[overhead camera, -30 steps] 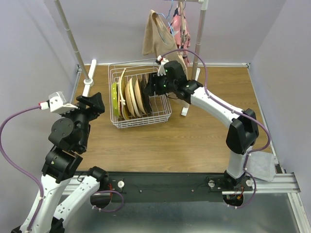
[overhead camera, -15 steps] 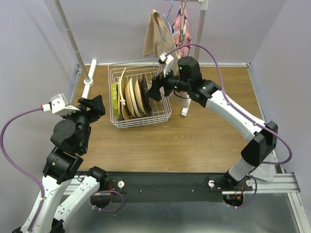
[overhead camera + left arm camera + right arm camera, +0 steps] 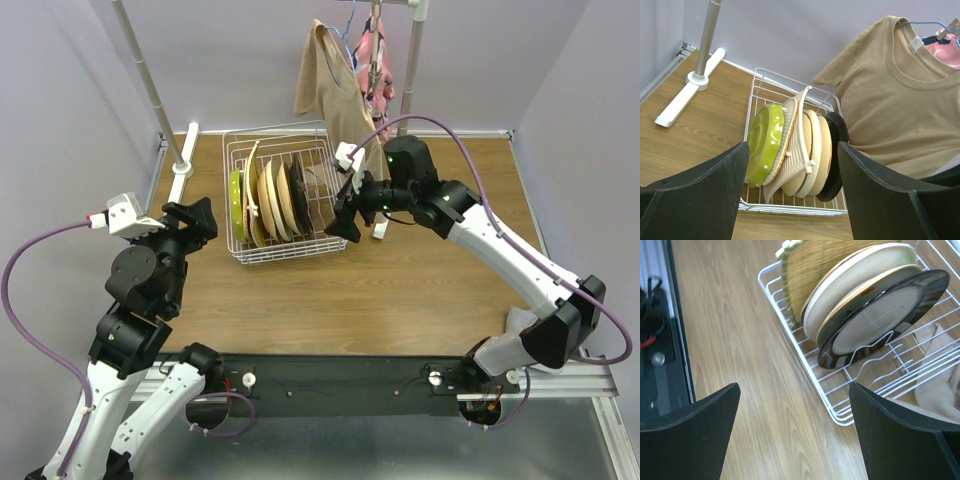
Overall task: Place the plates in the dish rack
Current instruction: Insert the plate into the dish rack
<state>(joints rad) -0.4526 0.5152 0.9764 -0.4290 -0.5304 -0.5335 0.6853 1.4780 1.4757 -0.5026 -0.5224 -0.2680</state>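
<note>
— Where are the plates (image 3: 268, 200) seen from above?
— Stood on edge in the dish rack (image 3: 290, 256), at the far side of the desk (image 3: 400, 290). The left jaws and the right jaws are spread; nothing is held.
— What is added by the wrist views?
— The lime dotted plate (image 3: 764, 145) is shown by the left one; the dark-rimmed plate (image 3: 880, 315), crossed by a wire prong (image 3: 867, 352), by the right.

rack (image 3: 290, 251): white wire, on tabletop by far edge, left of middle | plates (image 3: 275, 198): on edge in rack's left part, packed together | left to right: lime plate (image 3: 764, 147), tilted woven plate (image 3: 790, 150), cream plates (image 3: 816, 150), dark-rimmed plate (image 3: 880, 315)
</note>
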